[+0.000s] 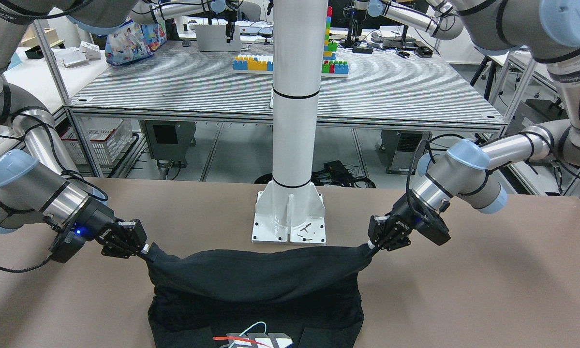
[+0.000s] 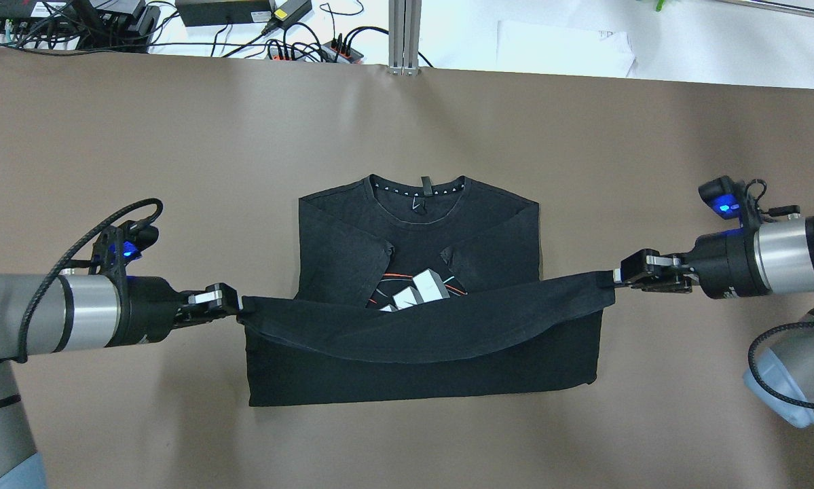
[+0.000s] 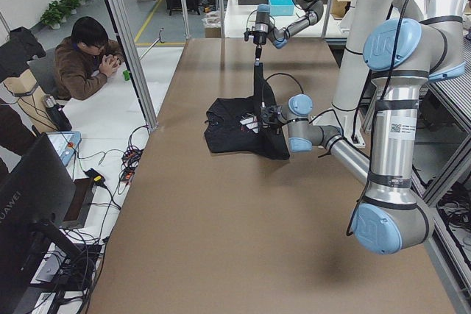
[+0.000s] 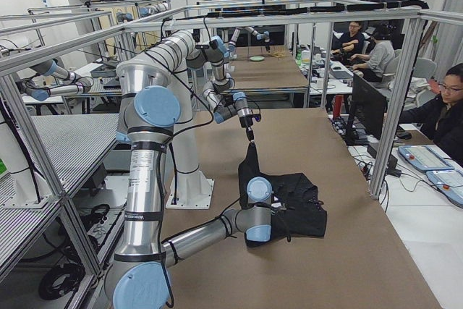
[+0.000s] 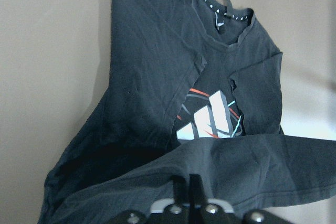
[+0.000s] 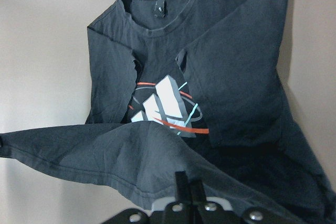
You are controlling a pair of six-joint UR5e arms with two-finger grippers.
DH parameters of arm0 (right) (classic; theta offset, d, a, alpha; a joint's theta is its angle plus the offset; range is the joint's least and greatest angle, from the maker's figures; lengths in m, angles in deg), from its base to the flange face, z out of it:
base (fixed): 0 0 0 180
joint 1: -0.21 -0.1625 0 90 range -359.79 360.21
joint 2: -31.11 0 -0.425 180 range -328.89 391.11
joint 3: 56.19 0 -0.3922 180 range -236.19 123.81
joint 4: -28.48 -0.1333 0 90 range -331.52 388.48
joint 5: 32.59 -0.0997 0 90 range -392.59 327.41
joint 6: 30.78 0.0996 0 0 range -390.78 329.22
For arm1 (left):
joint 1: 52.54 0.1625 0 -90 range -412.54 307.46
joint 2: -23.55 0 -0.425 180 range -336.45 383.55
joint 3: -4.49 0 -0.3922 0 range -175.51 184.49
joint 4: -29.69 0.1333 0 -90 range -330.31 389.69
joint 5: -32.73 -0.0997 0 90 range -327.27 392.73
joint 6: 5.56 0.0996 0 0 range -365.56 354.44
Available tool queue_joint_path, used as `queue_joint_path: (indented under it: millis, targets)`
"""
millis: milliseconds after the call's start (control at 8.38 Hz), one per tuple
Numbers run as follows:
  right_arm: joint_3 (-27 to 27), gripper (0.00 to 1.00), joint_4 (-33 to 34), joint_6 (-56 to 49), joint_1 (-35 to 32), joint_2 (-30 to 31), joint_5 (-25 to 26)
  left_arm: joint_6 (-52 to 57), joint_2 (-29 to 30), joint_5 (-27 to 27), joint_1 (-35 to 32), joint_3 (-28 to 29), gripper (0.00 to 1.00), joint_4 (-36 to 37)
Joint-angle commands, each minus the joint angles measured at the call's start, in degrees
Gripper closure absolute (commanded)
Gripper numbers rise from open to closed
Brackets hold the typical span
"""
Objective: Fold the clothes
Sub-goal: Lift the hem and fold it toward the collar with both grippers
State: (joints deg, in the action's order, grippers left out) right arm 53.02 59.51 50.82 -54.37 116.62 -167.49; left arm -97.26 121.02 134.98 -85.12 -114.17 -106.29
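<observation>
Overhead: black t-shirt (image 2: 420, 343) sits centre frame on the brown counter (image 2: 176, 136), collar (image 2: 417, 198) toward the top, both sleeves folded in over the chest. Left gripper (image 2: 238, 310): jaws pinched shut on the bottom hem's corner at frame left. Right gripper (image 2: 614, 277): jaws shut on the other corner. The hem is strung between them off the counter and sags mid-span over the white striped logo (image 2: 413, 293).

Front-facing: the hem crosses the lower frame, just below the white pillar base (image 1: 290, 217). The rest of the shirt lies flat under it.

Side views: the hem hangs as a raised drape between the arms.

Wrist cams: fabric is bunched at the jaws at bottom edge, with the logo and collar beyond.

My read: light, limp jersey with no stiffness, so it droops wherever it isn't kept taut. The stitched hem corners are the right hold because the fabric is doubled there. Both ends need to travel evenly toward the collar or the fold skews.
</observation>
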Motion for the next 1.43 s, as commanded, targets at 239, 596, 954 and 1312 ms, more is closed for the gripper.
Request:
queue_joint_path:
  millis: [239, 596, 954, 1312]
  targets:
    - [-13.0, 1.00, 12.6, -10.2, -1.8, -12.1, 3.8, 0.1, 6.7, 0.0, -6.2, 9.1, 1.00, 0.5]
    - [-19.7, 1.00, 12.7, -12.1, -2.6, -15.6, 5.8, 1.7, 9.5, -0.5, -8.7, 17.0, 1.00, 0.4]
    - [-22.9, 1.00, 12.9, -15.3, -5.4, -15.6, 6.2, 2.8, 14.0, -0.5, -10.3, 23.9, 1.00, 0.4]
    - [-23.9, 1.00, 13.4, -14.5, -5.8, -17.5, 6.2, 3.0, 15.4, 0.2, -11.4, 25.0, 1.00, 0.5]
